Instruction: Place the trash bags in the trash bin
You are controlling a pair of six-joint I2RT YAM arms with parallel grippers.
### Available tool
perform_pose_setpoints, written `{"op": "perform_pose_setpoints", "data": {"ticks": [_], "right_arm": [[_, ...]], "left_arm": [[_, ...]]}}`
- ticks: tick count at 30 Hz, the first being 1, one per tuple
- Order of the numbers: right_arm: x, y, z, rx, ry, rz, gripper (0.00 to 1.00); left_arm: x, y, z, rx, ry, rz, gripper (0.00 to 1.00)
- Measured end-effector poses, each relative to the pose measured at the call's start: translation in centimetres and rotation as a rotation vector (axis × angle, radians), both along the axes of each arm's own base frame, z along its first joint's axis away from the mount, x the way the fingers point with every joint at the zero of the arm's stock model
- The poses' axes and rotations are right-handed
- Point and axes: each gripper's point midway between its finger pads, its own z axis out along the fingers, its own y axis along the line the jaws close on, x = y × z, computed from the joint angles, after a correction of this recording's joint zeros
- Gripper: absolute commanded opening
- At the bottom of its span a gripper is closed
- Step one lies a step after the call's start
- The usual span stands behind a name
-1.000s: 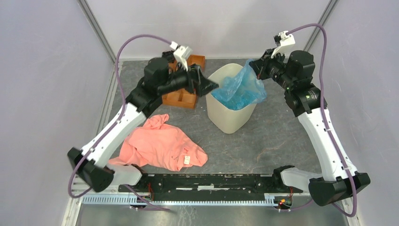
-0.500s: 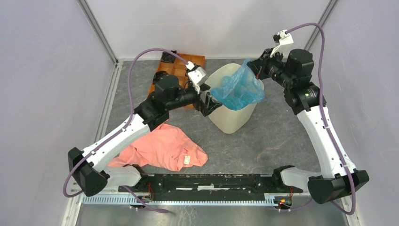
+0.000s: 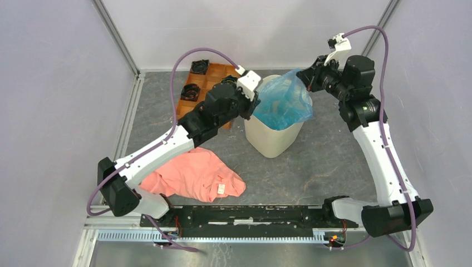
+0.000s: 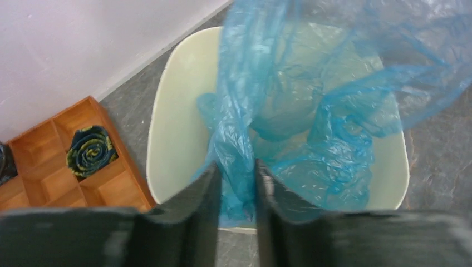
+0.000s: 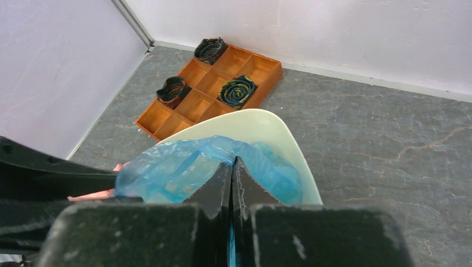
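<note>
Over the trash bin's mouth the trash bag hung half inside, far corner pinched tight in the right gripper. The left gripper had swung over from the tray, jaws narrowly parted astride 1 fold, likely set to grip and spread it.
</note>
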Motion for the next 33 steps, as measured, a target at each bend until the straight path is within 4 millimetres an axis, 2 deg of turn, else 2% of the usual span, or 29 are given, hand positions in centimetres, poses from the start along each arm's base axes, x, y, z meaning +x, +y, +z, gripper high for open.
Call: {"op": "perform_pose_setpoints", "data": {"ticks": [1, 2, 4, 10, 13, 16, 19, 21, 24, 29, 33], "right_arm": [[0.3, -0.3, -0.2, -0.001, 0.006, -0.005, 0.00], [0.6, -0.6, -0.4, 0.000, 0.012, -0.006, 0.00], [1.3, -0.9, -1.1, 0.001, 0.030, -0.003, 0.00], [4.3, -1.2, -3.6, -0.024, 0.088, 0.022, 0.00], [6.1, -1.5, -4.8, -0.078, 0.095, 0.012, 0.01], [7.8, -2.2, -6.7, -0.150, 0.101, -0.006, 0.02], [9.1, -1.9, -7.9, -0.201, 0.101, 0.017, 0.03], [10.3, -1.8, -8.4, -0.230, 0.095, 0.026, 0.04], [11.5, -1.8, -9.4, -0.260, 0.098, 0.035, 0.05], [13.0, -1.9, -12.0, -0.303, 0.130, 0.044, 0.07], [13.8, -1.8, -13.5, -0.321, 0.163, 0.059, 0.15]], "left_arm": [[0.3, 0.4, 0.2, -0.008, 0.014, 0.023, 0.13], [0.6, 0.7, 0.5, -0.021, 0.026, 0.041, 0.08], [1.2, 1.3, 1.5, -0.052, 0.048, 0.069, 0.03], [4.2, 1.6, 5.1, -0.207, 0.148, 0.079, 0.02], [6.3, 2.0, 5.5, -0.270, 0.214, 0.085, 0.02], [8.8, 2.5, 4.4, -0.365, 0.357, 0.071, 0.02], [10.5, 3.2, 1.7, -0.422, 0.508, 0.077, 0.02], [11.4, 3.3, -0.3, -0.452, 0.614, 0.075, 0.02], [11.9, 3.3, -2.1, -0.479, 0.707, 0.075, 0.02], [12.4, 3.4, -2.4, -0.518, 0.754, 0.068, 0.02], [13.0, 4.1, -2.7, -0.526, 0.747, 0.084, 0.02]]}}
